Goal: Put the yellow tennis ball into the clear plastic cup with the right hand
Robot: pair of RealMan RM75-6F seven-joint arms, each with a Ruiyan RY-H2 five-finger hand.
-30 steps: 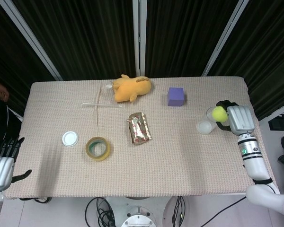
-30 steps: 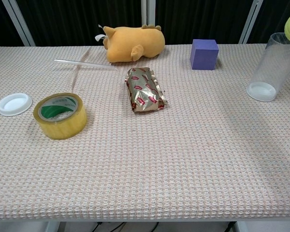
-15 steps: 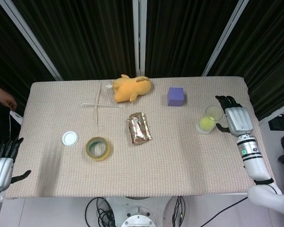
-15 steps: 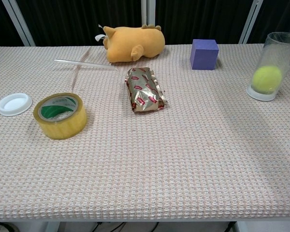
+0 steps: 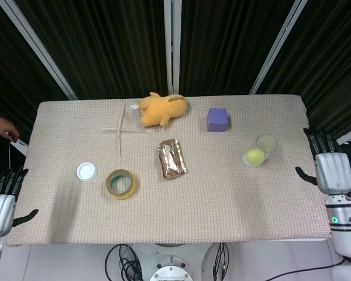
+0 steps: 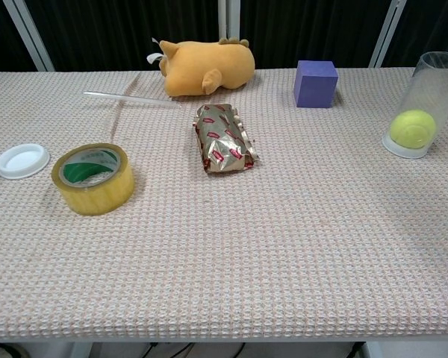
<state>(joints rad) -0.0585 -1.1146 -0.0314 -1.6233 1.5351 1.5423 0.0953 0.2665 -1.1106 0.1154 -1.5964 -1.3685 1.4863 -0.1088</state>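
Observation:
The yellow tennis ball (image 5: 255, 155) (image 6: 412, 127) lies at the bottom of the clear plastic cup (image 5: 265, 143) (image 6: 432, 83), which stands upright near the table's right edge. My right hand (image 5: 332, 168) is off the right edge of the table, fingers spread and holding nothing, well apart from the cup. My left hand (image 5: 2, 202) hangs by the table's front left corner, fingers apart and empty. Neither hand shows in the chest view.
A purple cube (image 5: 217, 119) and an orange plush toy (image 5: 162, 109) sit at the back. A foil snack packet (image 5: 172, 158) lies mid-table. A roll of yellow tape (image 5: 121, 183), a white lid (image 5: 86, 171) and a clear straw (image 5: 124, 130) are on the left.
The ball dropped from my right hand into the cup and settled at its bottom. My right hand opened and drew back to the right, off the table.

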